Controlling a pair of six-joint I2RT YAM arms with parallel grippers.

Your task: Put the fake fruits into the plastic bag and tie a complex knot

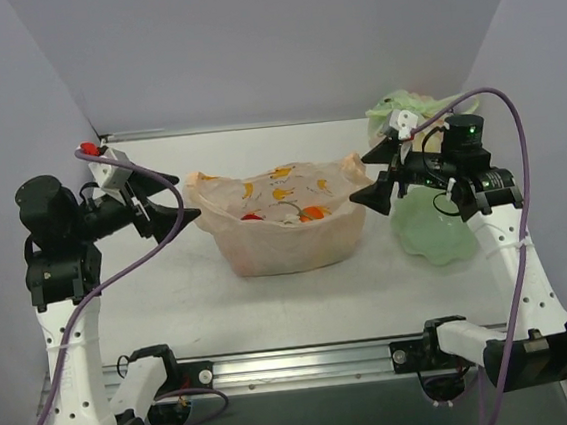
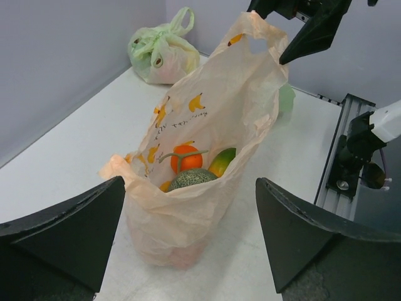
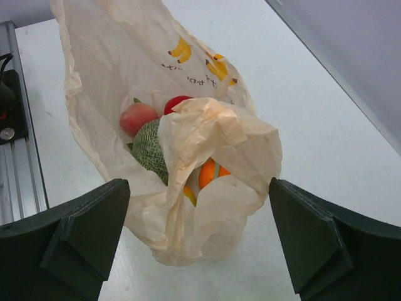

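While both jaws stand open, the plastic bag holds fake fruits (melon included).

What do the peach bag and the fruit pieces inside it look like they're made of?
The plastic bag looks like thin translucent film, slightly glossy: it crumples into soft folds and light shows through it. The orange piece is smooth and faintly shiny, likely hard plastic. The green bumpy piece has a netted, duller skin, probably moulded plastic; whether it is hard or soft I cannot tell.
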